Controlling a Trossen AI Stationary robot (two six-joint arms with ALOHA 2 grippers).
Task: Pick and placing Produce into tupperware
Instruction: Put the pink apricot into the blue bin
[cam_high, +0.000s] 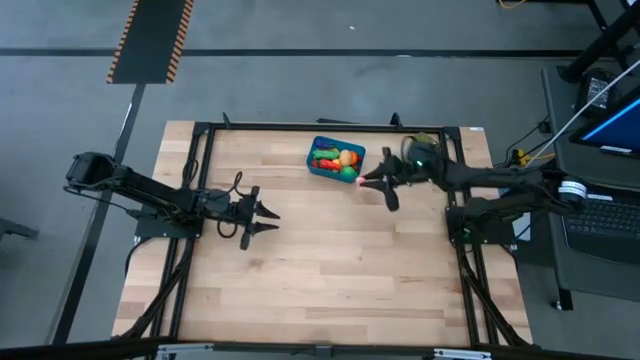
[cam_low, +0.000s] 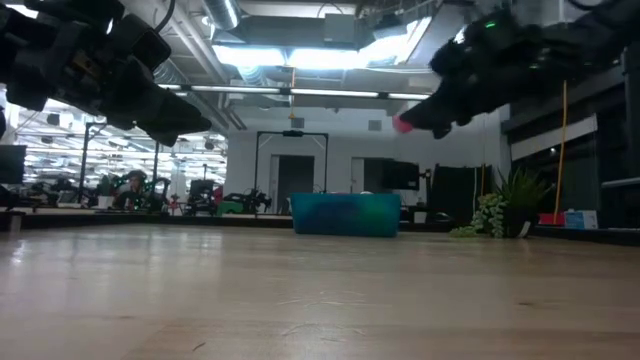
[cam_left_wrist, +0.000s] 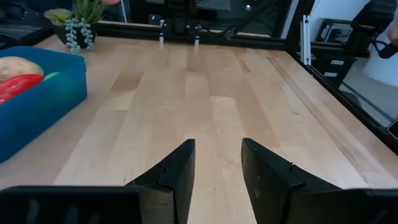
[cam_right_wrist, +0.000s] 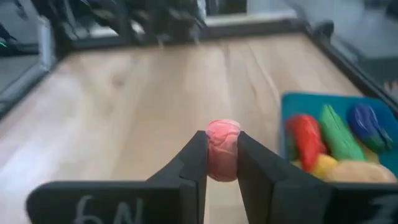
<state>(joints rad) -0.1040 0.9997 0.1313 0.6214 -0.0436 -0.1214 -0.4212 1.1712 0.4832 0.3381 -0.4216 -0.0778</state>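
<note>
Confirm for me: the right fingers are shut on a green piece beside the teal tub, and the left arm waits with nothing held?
Not quite: the piece in the right gripper is pink, not green, as the right wrist view shows. It is beside the teal tub, and the left gripper holds nothing.

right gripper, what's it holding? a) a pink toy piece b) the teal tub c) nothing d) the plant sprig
a, in the right wrist view the right gripper has its fingers closed on a pink piece, beside the tub rather than in it.
</note>
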